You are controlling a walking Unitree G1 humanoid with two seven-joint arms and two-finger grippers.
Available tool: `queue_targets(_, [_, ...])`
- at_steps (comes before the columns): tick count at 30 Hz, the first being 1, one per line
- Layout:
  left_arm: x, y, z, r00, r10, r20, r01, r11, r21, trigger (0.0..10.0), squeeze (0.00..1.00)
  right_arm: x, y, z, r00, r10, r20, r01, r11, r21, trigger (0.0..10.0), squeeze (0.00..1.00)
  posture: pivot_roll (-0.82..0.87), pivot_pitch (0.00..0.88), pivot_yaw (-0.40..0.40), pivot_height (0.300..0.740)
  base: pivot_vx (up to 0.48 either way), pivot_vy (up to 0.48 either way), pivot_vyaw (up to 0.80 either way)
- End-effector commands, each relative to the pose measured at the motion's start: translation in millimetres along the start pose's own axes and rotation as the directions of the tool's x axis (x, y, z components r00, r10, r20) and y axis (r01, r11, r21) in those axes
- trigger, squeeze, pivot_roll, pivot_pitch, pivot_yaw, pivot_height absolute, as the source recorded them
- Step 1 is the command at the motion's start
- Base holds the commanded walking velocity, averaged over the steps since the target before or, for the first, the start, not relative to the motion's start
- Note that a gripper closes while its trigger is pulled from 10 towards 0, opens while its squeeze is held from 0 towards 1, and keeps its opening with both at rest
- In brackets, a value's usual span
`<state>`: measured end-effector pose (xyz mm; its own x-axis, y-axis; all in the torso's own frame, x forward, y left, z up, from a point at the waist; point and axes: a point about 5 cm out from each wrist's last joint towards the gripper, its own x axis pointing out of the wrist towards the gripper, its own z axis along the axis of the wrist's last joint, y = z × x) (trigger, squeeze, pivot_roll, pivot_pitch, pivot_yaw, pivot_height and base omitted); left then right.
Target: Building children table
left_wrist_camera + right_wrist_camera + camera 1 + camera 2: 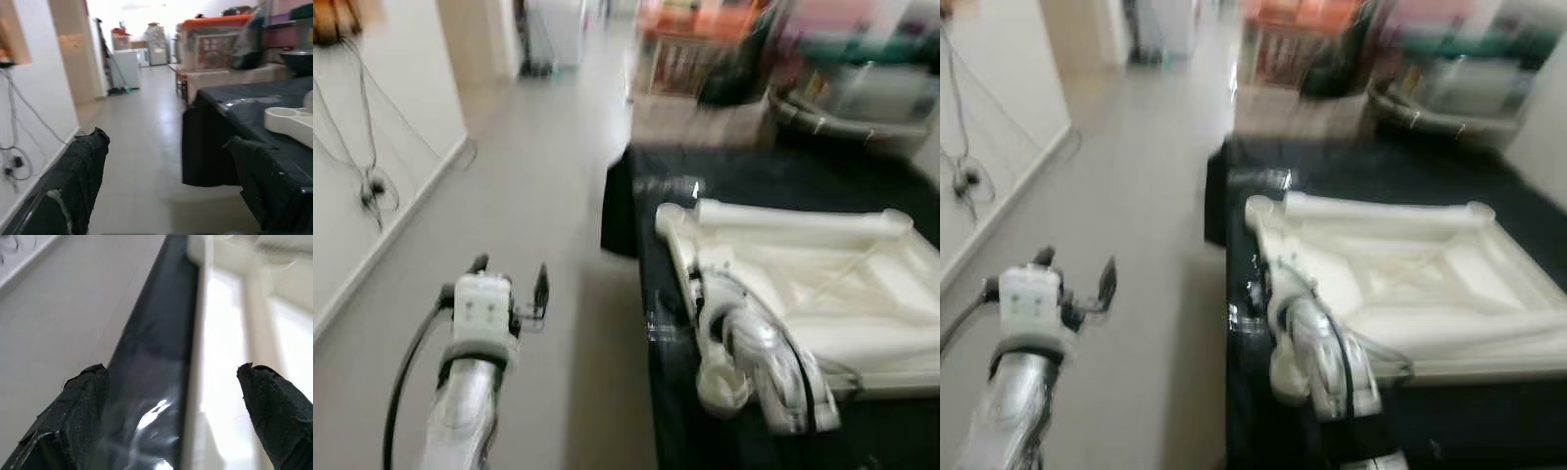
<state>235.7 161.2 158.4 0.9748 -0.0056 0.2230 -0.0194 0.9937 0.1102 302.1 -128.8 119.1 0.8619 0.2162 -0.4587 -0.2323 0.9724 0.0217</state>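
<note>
Ribbed white plastic tabletop (822, 284) on glossy black cloth (744, 186)

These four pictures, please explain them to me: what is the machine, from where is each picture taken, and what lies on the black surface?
The machine is a humanoid robot with two silver arms, each ending in a gripper of two black fingers. The two wide pictures come from a stereo camera on its head, looking forward and down. The other two come from cameras on its wrists, looking along the fingers.

On the black-covered table lies a white plastic children's table top, seemingly upside down.

The left gripper is open over the grey floor, holding nothing. The right gripper is open above the near edge of the white piece and grips nothing yet.
</note>
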Motion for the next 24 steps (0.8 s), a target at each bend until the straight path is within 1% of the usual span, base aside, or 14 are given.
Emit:
queue_targets(1, [0.4,-2.3,-3,1.000,-0.004,-0.016,0.004,1.000,0.003,10.0,0.00,0.4,-1.7,0,1.000,0.005,-0.020,-0.004,1.000,0.013,10.0,0.00,0.07,0.000,-0.074,0.740,0.000,0.000,0.00])
queue_targets(6, [0.8,-2.7,-3,1.000,-0.004,-0.018,0.004,1.000,0.004,10.0,0.00,3.7,1.3,-1,0.999,0.023,-0.031,-0.023,1.000,0.010,10.0,0.00,0.07,0.000,-0.077,0.740,0.000,0.000,0.00])
queue_targets(9, [1.0,-2.8,-4,1.000,-0.003,-0.021,0.003,1.000,0.007,10.0,0.00,8.8,5.3,0,0.999,0.038,-0.039,-0.038,0.999,0.006,10.0,0.00,0.08,0.000,-0.080,0.740,0.000,0.000,0.00])
queue_targets(13, [1.1,-3.5,-4,1.000,-0.002,-0.023,0.003,1.000,0.009,10.0,0.00,13.6,4.2,-3,0.998,0.032,-0.060,-0.031,0.999,0.024,10.0,0.00,0.08,0.000,-0.086,0.740,0.000,0.000,0.00])
queue_targets(14, [1.1,-3.8,-4,1.000,-0.002,-0.024,0.003,1.000,0.009,10.0,0.00,15.5,3.2,-4,0.997,0.027,-0.068,-0.025,0.999,0.033,10.0,0.00,0.08,0.000,-0.086,0.740,0.000,0.000,0.00])
queue_targets(15, [1.1,-4.0,-4,1.000,-0.002,-0.024,0.002,1.000,0.009,10.0,0.00,18.2,0.1,-5,0.997,0.007,-0.073,-0.003,0.998,0.064,10.0,0.00,0.09,0.000,-0.089,0.740,0.000,0.000,0.00])
queue_targets(16, [1.1,-4.0,-4,1.000,-0.002,-0.024,0.002,1.000,0.009,10.0,0.00,18.2,0.1,-5,0.997,0.007,-0.073,-0.003,0.998,0.064,10.0,0.00,0.09,0.000,-0.089,0.740,0.000,0.000,0.00])
queue_targets(19, [1.4,-4.4,-4,1.000,0.000,-0.025,0.000,1.000,0.009,10.0,0.00,23.2,-3.8,-2,0.996,-0.021,-0.087,0.033,0.991,0.133,10.0,0.00,0.08,0.000,-0.093,0.740,0.000,0.000,0.00])
queue_targets(23, [1.6,-5.0,-4,1.000,0.000,-0.026,0.000,1.000,0.008,10.0,0.00,25.7,-2.8,-1,0.995,-0.022,-0.097,0.039,0.985,0.168,10.0,0.00,0.08,0.000,-0.094,0.740,0.000,0.000,0.00])
queue_targets(24, [1.8,-5.6,-5,1.000,0.000,-0.028,0.001,1.000,0.007,10.0,0.00,27.6,2.8,2,0.995,0.000,-0.104,0.019,0.983,0.184,10.0,0.00,0.08,0.000,-0.096,0.740,0.000,0.000,0.00])
